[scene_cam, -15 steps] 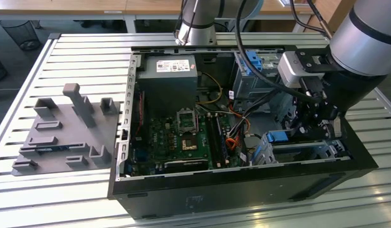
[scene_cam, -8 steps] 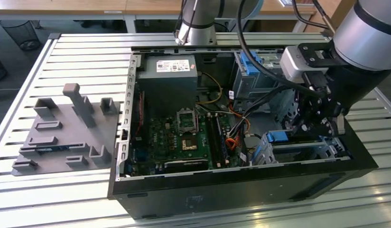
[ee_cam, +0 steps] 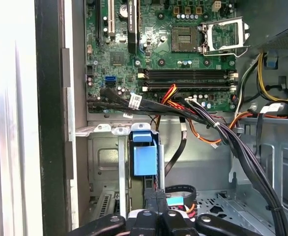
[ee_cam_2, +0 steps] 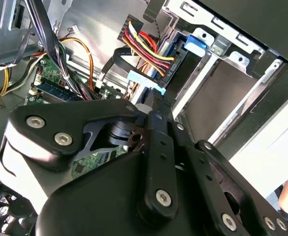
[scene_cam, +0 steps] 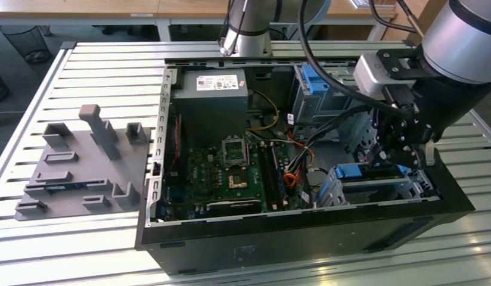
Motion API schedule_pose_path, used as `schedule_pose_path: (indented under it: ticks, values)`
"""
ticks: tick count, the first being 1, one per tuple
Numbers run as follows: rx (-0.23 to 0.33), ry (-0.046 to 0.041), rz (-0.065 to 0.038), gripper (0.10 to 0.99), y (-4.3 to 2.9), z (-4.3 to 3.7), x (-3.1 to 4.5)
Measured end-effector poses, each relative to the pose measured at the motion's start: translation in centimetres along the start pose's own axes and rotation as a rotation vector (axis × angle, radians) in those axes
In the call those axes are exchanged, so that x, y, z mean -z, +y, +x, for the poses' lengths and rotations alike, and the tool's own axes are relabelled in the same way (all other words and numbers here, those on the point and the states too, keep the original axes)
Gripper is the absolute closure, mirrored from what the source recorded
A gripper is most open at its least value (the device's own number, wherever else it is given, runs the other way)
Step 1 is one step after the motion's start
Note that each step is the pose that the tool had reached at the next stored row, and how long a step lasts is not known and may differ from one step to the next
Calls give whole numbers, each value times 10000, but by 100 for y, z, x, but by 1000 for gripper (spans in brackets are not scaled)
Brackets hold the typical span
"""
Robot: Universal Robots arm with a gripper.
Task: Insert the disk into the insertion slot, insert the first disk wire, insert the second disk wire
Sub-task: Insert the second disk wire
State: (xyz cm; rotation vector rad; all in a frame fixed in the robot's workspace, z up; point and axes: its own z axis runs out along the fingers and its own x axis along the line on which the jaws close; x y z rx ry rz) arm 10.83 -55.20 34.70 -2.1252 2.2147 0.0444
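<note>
The gripper [scene_cam: 404, 159] hides most of the disk [scene_cam: 364, 171] seated in the insertion slot [scene_cam: 335, 192]; its fingers are nearly closed.

So the open black computer case [scene_cam: 309, 232] sits on the slatted metal table [scene_cam: 102, 71], with the grey plastic fixture tray [scene_cam: 78, 173] beside it toward the exterior view's left. Green motherboard [scene_cam: 229, 173] lies inside the case.

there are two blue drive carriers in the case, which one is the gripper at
The disk with its blue carrier in the insertion slot at the case's front corner, under the gripper. The other blue carrier sits farther back.
</note>
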Motion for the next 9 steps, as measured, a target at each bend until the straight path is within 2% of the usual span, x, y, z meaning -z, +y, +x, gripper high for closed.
schedule_pose_path:
  ticks: [1, 9]
  values:
    - [0, 1, 0, 980, 0, 0, 3]
    - [1, 5, 1, 980, -1, -2, 26]
